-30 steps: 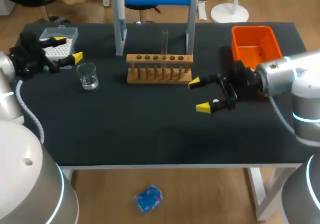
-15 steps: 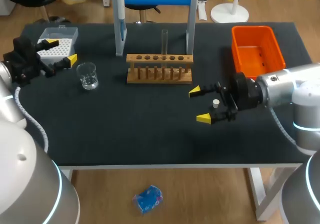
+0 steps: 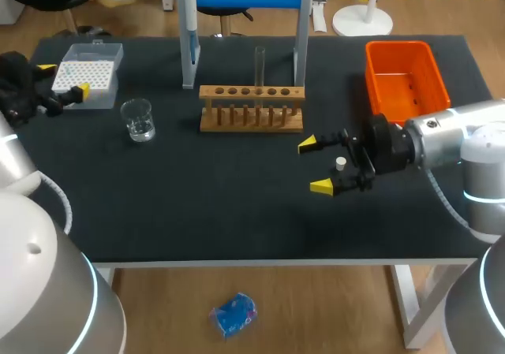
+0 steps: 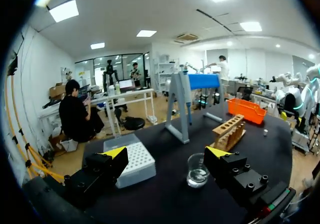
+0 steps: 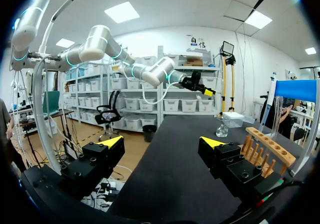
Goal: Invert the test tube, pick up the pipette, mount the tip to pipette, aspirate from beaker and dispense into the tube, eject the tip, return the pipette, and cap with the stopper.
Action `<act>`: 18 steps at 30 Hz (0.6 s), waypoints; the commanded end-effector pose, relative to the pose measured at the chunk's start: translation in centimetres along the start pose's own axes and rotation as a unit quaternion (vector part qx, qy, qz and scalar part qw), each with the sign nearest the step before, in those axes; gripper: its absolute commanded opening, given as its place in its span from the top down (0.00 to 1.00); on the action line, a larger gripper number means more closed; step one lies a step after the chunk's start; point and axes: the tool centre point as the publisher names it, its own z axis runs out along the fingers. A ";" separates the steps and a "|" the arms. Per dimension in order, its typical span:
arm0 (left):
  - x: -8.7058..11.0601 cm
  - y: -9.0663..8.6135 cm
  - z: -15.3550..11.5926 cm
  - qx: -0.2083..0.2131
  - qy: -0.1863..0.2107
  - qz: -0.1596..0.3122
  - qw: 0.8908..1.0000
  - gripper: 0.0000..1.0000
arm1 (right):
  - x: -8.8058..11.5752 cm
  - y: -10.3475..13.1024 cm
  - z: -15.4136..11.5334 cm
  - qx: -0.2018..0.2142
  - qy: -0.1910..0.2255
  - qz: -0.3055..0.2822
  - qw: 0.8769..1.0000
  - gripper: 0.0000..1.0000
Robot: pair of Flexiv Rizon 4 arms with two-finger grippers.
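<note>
Ok, right jaws spread wide, yellow fingertips (image 3: 308,143) well apart, nothing pinched. Small white stopper (image 3: 340,163) lies on the dark surface (image 3: 197,204) between the two fingers, close to the palm, touching neither as far as the head view shows. Right arm (image 3: 442,137) comes in low from the side. Wooden rack (image 3: 251,108) sits ahead of these jaws and off to one side, with the test tube (image 3: 259,66) upright in one of its holes. Orange bin (image 3: 404,74) is behind the jaws beside the arm, not in the way.

Left jaws also spread, holding nothing; fingertips (image 3: 79,91) hover at the near edge of the tip box (image 3: 88,74). In the left wrist view the tip box (image 4: 131,161) is just ahead of one finger and the beaker (image 4: 197,170) ahead between the fingers, closer to the other one. Beaker is glass with a little clear liquid. Past it the rack (image 4: 227,132), then the bin (image 4: 245,109).

Pipette (image 3: 189,23) hangs on one post of the blue-topped stand (image 3: 301,31), behind the rack. Stand and rack lie between the two jaws.
</note>
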 end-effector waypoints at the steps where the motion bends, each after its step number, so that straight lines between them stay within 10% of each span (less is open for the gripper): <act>1: -0.8 -0.2 0.1 -0.024 -0.020 -0.006 1.000 0.00 | 0.0 0.0 0.0 0.000 -0.001 0.000 1.000 0.00; 18: -4.1 3.7 1.6 -0.089 -0.016 -0.024 0.996 0.00 | 0.0 0.0 0.0 0.000 -0.001 0.000 1.000 0.00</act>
